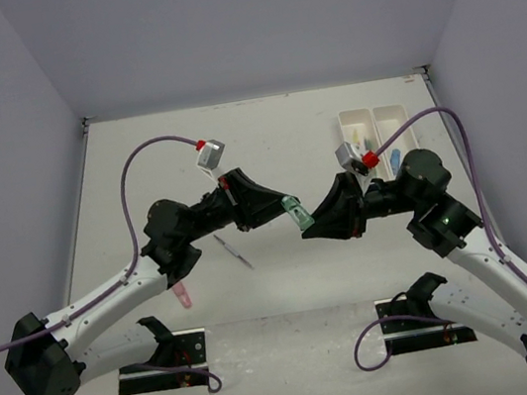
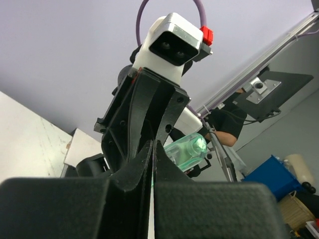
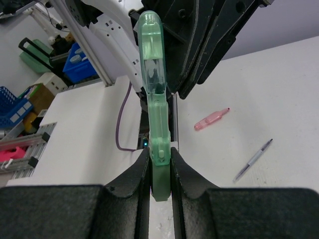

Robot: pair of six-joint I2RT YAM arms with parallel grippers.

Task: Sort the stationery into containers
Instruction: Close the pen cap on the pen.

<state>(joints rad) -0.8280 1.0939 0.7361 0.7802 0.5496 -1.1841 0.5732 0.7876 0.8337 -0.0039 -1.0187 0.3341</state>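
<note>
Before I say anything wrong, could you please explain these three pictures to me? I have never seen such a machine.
These are two robot arms bolted to a white table. One picture looks down from above; the other two come from a camera on each wrist, so each shows its own black tool. The right tool grips a translucent green marker, pointed toward the left tool, which is shut and seems empty. On the table lie a pink marker and a thin grey pen. At the back right stand two white trays holding a few pens.
</note>
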